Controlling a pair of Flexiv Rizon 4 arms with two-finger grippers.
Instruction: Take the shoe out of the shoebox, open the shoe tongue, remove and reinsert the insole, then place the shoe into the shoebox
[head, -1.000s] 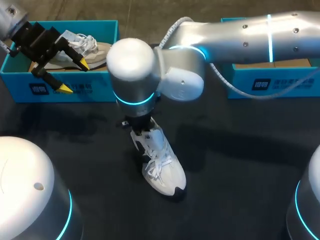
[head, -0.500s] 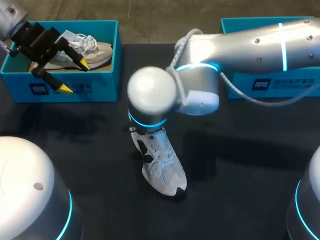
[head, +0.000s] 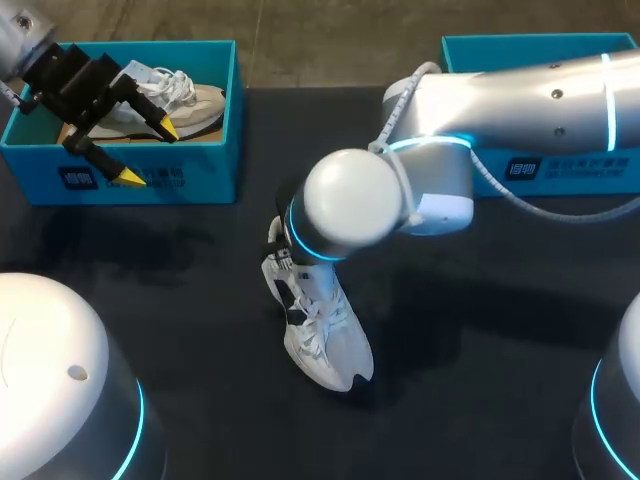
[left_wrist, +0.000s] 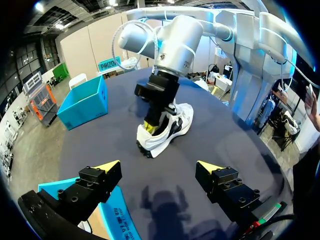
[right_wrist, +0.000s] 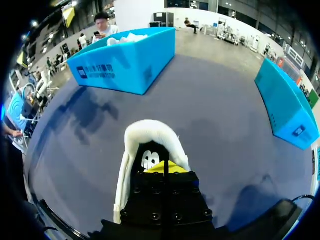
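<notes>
Shoe (right_wrist: 150, 131) takes right jaws, pressed together, unseen from overhead

The shoe (head: 325, 335) stands in the middle of the table (head: 190, 300), with a shoebox (head: 150, 180) behind it on the left, another shoe (head: 185, 100) inside that, and a second box (head: 590, 172) behind on the right.

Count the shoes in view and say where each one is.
2. One white shoe stands on the table at the right gripper; a second shoe lies in the left shoebox. The right shoebox hides its inside, so more may be there.
</notes>
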